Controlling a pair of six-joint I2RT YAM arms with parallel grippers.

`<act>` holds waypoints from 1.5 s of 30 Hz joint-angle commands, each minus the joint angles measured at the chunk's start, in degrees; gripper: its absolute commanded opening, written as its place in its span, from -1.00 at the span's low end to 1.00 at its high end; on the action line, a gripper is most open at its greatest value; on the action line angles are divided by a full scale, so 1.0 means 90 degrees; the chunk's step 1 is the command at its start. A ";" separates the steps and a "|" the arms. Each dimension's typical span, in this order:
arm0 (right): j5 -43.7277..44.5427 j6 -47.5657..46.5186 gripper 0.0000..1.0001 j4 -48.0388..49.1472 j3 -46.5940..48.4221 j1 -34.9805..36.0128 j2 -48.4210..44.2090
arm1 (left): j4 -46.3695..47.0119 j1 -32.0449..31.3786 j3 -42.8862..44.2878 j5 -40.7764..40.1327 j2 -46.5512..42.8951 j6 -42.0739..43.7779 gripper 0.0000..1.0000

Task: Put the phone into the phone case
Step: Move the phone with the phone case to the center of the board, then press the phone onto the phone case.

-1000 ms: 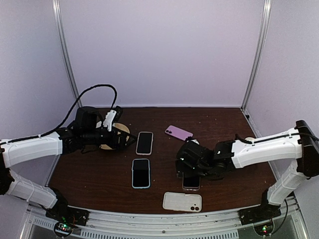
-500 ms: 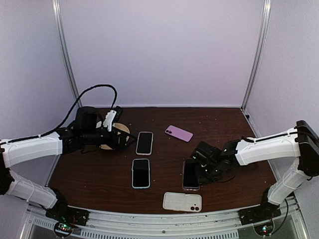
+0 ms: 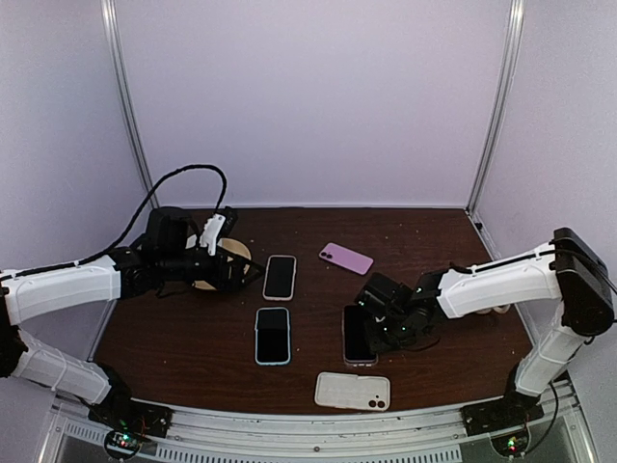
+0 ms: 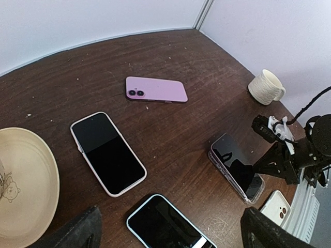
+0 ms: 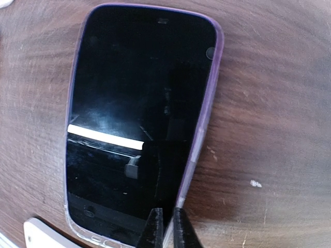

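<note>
brown table (image 3: 193, 357); right jaws closed together at edge of phone (image 5: 139, 119)

white arm shells (image 3: 58, 289), black joints (image 3: 169, 236), black cable (image 3: 183, 172)

Right fingers (image 5: 154, 230) are pinched together, while left fingers (image 4: 77, 232) spread wide.
</note>
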 commanded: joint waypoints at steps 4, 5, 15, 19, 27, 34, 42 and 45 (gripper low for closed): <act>0.0674 -0.0446 -0.53 -0.1548 0.0659 0.0150 0.0683 | 0.0058 0.0070 0.0195 0.0012 -0.0033 0.0092 0.95; 0.0894 -0.0486 -0.39 -0.1841 0.0884 0.0154 0.0657 | 0.0058 0.0072 0.0189 0.0008 -0.0024 0.0092 0.95; 0.1682 0.0382 0.99 -0.2064 0.2010 0.0452 0.0395 | 0.0049 0.0097 0.0188 0.0016 -0.0033 0.0074 0.95; 0.1446 0.1179 0.99 -0.0768 0.1342 0.0452 0.0285 | 0.0039 0.0100 0.0196 0.0028 -0.0037 0.0063 0.95; 0.1395 0.1466 0.99 -0.0625 0.1252 0.0457 0.0715 | 0.0024 0.0108 0.0178 0.0034 -0.0062 0.0053 0.95; 0.1414 0.1535 0.97 -0.0918 0.0955 0.0471 0.1162 | -0.0002 0.0128 0.0178 -0.0011 -0.0086 0.0063 0.95; 0.1472 0.1264 0.99 -0.1515 0.1257 0.0511 0.1302 | 0.0023 0.0167 0.0189 0.0019 -0.0078 0.0036 0.95; 0.1637 0.1047 0.99 -0.1755 0.1636 0.0543 0.1031 | 0.0024 0.0173 0.0178 0.0028 -0.0092 0.0024 0.95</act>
